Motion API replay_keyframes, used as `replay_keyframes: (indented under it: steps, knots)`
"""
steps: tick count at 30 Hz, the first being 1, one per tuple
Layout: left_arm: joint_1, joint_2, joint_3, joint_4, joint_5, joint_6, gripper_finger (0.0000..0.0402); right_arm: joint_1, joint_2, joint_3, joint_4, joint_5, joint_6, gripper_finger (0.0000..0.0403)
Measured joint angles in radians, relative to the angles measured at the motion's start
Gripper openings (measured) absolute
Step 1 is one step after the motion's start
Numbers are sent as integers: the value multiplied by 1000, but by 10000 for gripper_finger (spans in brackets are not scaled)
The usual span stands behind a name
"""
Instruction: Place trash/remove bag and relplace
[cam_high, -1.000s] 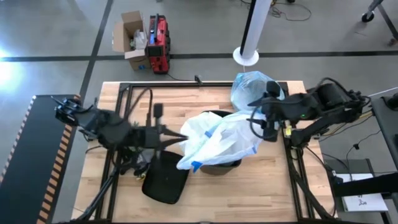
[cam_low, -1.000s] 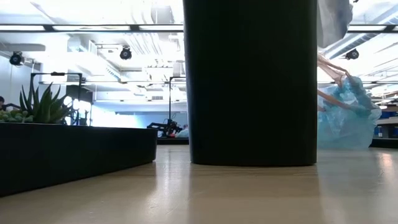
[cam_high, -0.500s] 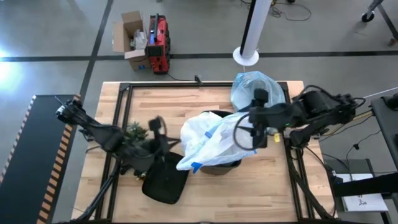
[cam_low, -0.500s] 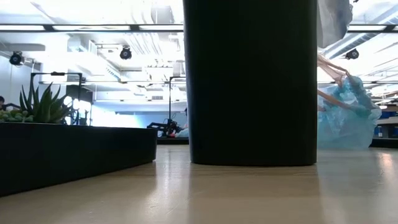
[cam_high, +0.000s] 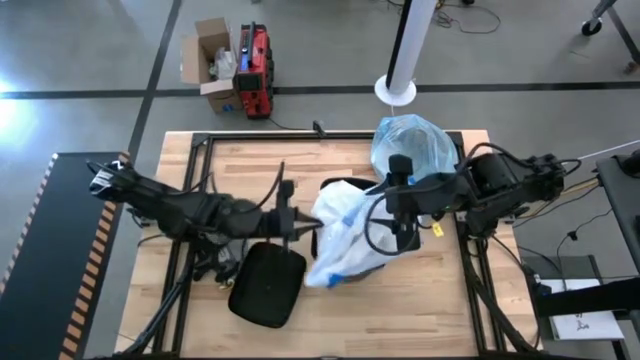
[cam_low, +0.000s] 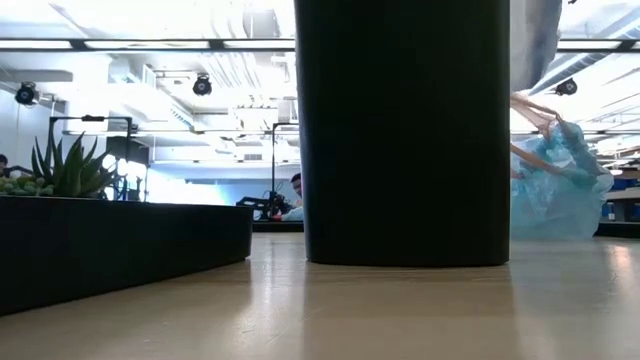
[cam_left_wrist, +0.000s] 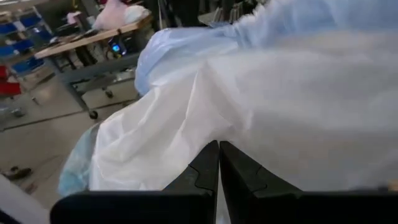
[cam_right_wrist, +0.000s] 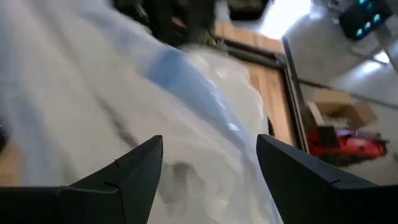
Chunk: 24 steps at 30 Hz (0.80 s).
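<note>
A white translucent bag (cam_high: 350, 240) is draped over the black bin (cam_high: 340, 188), which fills the middle of the low view (cam_low: 400, 130). The light-blue bag (cam_high: 412, 142) sits bunched on the table at the far right, behind the bin, and also shows in the low view (cam_low: 555, 190). My left gripper (cam_high: 300, 226) is shut, with its tips at the white bag's left side (cam_left_wrist: 219, 155). My right gripper (cam_high: 396, 232) is open over the bag's right side, its fingers wide apart with white film (cam_right_wrist: 199, 124) ahead of them. No trash shows. My left gripper's shut fingertips (cam_left_wrist: 214, 163) meet the left side of the white bag (cam_left_wrist: 186, 118), coming level from the table's left. I cannot tell whether any film is caught between them. My right gripper stands over the bag's film; I cannot tell whether its fingers touch it.
A black oval tray (cam_high: 265, 285) lies near the front, left of the bin; in the low view a black tray (cam_low: 120, 250) with succulents stands at the left. Black frame rails (cam_high: 190, 200) run along the table's sides. A white pole base (cam_high: 395, 90) stands beyond the far edge.
My left gripper has gone toward the table's right, up to the white bag. The bag's left part, spread wide before, has drawn in toward the right and now hangs narrower over the bin. My right gripper has gone toward the table's left, over the bag.
</note>
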Motion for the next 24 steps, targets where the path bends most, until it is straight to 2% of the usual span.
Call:
replay_keyframes:
  steps: [5,9,14,17,20,24]
  knots:
    - [56,0,-59,129,181,-6,0,-10,7,0,42,1,-54,239]
    - [68,0,-86,185,261,-8,0,-47,33,0,117,1,-95,240]
    - [58,0,-100,176,276,-20,0,-103,99,0,163,-7,-127,246]
    - [24,-12,-100,163,280,-17,0,-126,136,0,144,-69,-117,246]
    - [-21,-60,-100,127,280,-2,0,-133,164,0,61,-139,-77,242]
    - [-94,-156,-100,20,238,3,0,-132,175,0,-122,-161,6,235]
